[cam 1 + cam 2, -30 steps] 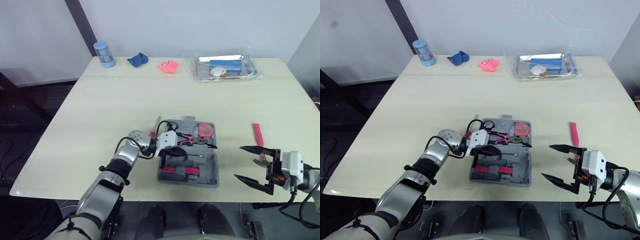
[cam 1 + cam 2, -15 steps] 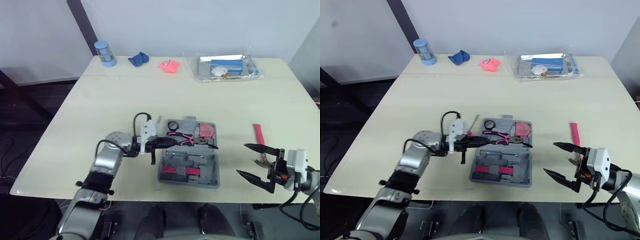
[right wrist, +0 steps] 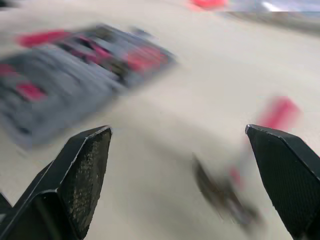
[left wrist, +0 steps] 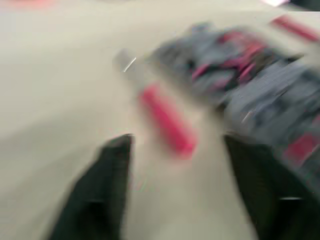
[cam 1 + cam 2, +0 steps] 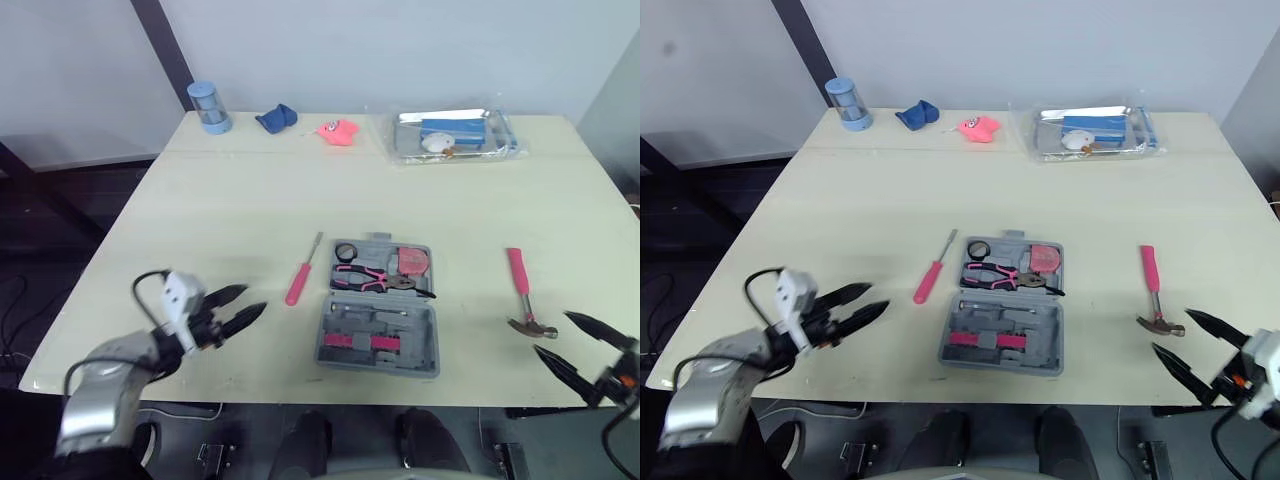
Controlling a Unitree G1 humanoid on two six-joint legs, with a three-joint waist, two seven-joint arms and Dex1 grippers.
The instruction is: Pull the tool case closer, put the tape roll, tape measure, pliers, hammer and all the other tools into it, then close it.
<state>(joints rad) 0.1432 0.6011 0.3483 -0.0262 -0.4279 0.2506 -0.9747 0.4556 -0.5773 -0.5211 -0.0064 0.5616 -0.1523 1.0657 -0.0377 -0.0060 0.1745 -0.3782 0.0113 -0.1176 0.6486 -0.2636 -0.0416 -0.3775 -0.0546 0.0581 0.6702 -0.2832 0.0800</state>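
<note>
The gray tool case (image 5: pixel 412 326) lies open and flat near the front edge of the table (image 5: pixel 250 200), roughly midway along it. Its far half holds the pink-handled pliers (image 5: pixel 365 277), a small black ring that looks like the tape roll (image 5: pixel 346 251) in the left corner, and a reddish piece (image 5: pixel 410 261) in the right corner that may be the tape measure. The near half carries small pink-marked parts too small to tell apart. Outside the case, a red-handled screwdriver (image 5: pixel 298 282) lies just beside its left side and the pink-handled hammer (image 5: pixel 522 295) lies well to its right, head toward the front edge. Along the far edge stand a blue cup (image 5: pixel 208 108), a blue cloth (image 5: pixel 275 119), a pink thing (image 5: pixel 337 132) and a clear bag (image 5: pixel 455 135) with a blue item inside; any print there is too small to read. A wide stretch of bare tabletop separates these from the case. The left gripper (image 5: pixel 256 297) hovers near the front left corner, fingers spread and holding nothing, apart from the screwdriver. The right gripper (image 5: pixel 552 332) hangs over the front right corner near the hammer head, fingers wide apart and empty.
</note>
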